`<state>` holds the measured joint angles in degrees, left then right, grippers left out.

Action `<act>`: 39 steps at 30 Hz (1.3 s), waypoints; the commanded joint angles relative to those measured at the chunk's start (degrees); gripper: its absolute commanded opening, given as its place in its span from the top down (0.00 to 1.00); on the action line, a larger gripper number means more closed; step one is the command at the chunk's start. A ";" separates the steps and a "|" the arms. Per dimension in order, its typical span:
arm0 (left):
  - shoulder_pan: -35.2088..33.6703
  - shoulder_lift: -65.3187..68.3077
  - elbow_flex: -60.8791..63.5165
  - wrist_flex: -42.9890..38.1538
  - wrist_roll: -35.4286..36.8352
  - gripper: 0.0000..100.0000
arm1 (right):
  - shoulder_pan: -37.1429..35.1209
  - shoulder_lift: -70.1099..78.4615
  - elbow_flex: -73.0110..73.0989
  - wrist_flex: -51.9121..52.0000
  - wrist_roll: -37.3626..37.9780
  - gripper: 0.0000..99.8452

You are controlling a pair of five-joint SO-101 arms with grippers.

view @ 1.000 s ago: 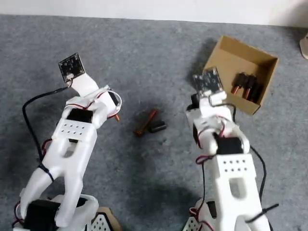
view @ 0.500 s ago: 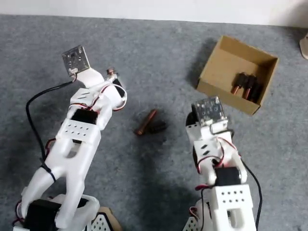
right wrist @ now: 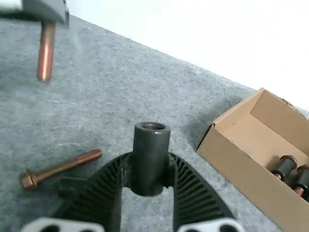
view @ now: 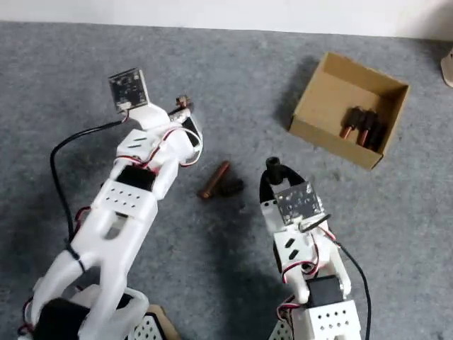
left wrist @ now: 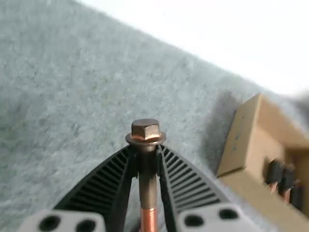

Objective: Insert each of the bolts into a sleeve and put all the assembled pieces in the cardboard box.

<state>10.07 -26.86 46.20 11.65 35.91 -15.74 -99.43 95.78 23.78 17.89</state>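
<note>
My left gripper (left wrist: pixel 146 152) is shut on a copper bolt (left wrist: pixel 146 170), head outward, held above the carpet to the left of centre (view: pixel 182 106). My right gripper (right wrist: pixel 151 166) is shut on a black sleeve (right wrist: pixel 151 154) with its bore facing up, and in the high view this sleeve (view: pixel 272 168) sits right of centre. Between the arms a second bolt (view: pixel 214 179) lies on the carpet beside a loose black sleeve (view: pixel 231 187). The cardboard box (view: pixel 322 92) at the back right holds assembled pieces (view: pixel 361 125).
Grey carpet covers the table, with a white wall along the far edge. The right wrist view shows the loose bolt (right wrist: pixel 60 168), the box (right wrist: pixel 241 159) and the left arm's bolt (right wrist: pixel 46 50) hanging farther off. Open carpet lies between the box and the arms.
The left gripper has lifted its bolt and swung it up and to the right. The right arm has drawn back from the box toward the near edge.
</note>
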 commanded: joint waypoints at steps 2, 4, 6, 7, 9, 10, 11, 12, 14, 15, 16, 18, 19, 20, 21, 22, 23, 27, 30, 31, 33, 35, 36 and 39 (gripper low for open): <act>2.51 -9.89 1.36 -2.99 -0.26 1.00 | -0.75 -5.85 2.07 -1.89 -0.35 1.00; 3.65 -13.76 2.68 -2.99 -0.26 1.00 | -0.84 -5.76 2.68 -1.89 -0.44 1.00; 4.97 -17.27 4.00 -2.99 -0.26 1.00 | -0.92 -5.67 2.77 -1.89 -0.53 1.00; 5.58 -18.95 4.62 -2.90 -0.26 1.00 | -0.92 -5.67 2.77 -1.89 -1.05 1.00; 6.64 -21.58 5.85 -2.81 -0.26 1.00 | -1.71 -5.67 2.77 -1.89 -3.52 1.00; 6.90 -22.64 6.20 -2.81 -0.26 1.00 | -2.42 -5.67 2.77 -1.80 -4.22 1.00; 6.90 -23.52 6.37 -2.81 -0.26 1.00 | -3.21 -5.67 2.77 -1.80 -4.13 1.00; 6.99 -24.22 6.55 -2.81 -0.26 1.00 | -4.18 -5.67 2.77 -1.80 -4.13 1.00; 6.81 -25.27 6.55 -2.81 -0.26 1.00 | -5.49 -5.58 2.86 -1.80 -4.13 1.00; 6.81 -25.54 6.64 -2.81 -0.26 1.00 | -6.20 -5.58 2.86 -1.71 -4.13 1.00; 6.81 -25.63 6.64 -2.81 -0.26 1.00 | -6.64 -5.67 2.86 -1.27 -4.13 1.00; 6.90 -25.54 6.73 -2.81 -0.26 1.00 | -7.69 -5.67 2.77 0.57 -4.13 1.00; 6.90 -25.54 6.73 -2.81 -0.26 1.00 | -8.31 -5.76 2.77 0.92 -4.13 1.00; 6.90 -25.54 6.73 -2.81 -0.18 1.00 | -8.66 -5.76 2.77 1.10 -4.13 1.00; 6.90 -25.54 6.73 -2.81 -0.18 1.00 | -9.01 -5.76 2.77 1.10 -4.13 1.00; 6.99 -25.54 6.73 -2.81 -0.18 1.00 | -9.45 -5.76 2.77 1.10 -4.13 1.00; 7.34 -25.54 6.73 -2.81 -0.18 1.00 | -9.98 -5.76 2.77 1.19 -4.13 1.00; 11.65 -25.80 8.04 -2.90 -0.18 1.00 | -10.24 -5.76 2.77 1.36 -4.13 1.00; 14.90 -25.89 9.27 -2.99 -0.18 1.00 | -10.24 -5.76 2.77 1.45 -4.13 1.00; 15.60 -25.89 9.27 -2.81 -0.18 1.00 | -10.24 -5.67 2.77 1.54 -4.13 1.00; 16.66 -25.89 9.27 -2.81 -0.18 1.00 | -10.24 -5.67 2.86 2.42 -4.13 1.00; 17.10 -25.89 9.27 -2.81 -0.18 1.00 | -10.24 -5.76 2.77 3.65 -4.13 1.00; 17.36 -25.89 9.27 -2.81 -0.26 1.00 | -10.24 -5.76 2.77 3.82 -4.13 1.00; 17.45 -25.63 9.27 -2.99 -0.26 1.00 | -10.33 -5.76 2.77 3.82 -4.13 1.00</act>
<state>26.42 -50.51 56.57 10.42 35.91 -25.41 -103.74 95.87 27.47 14.20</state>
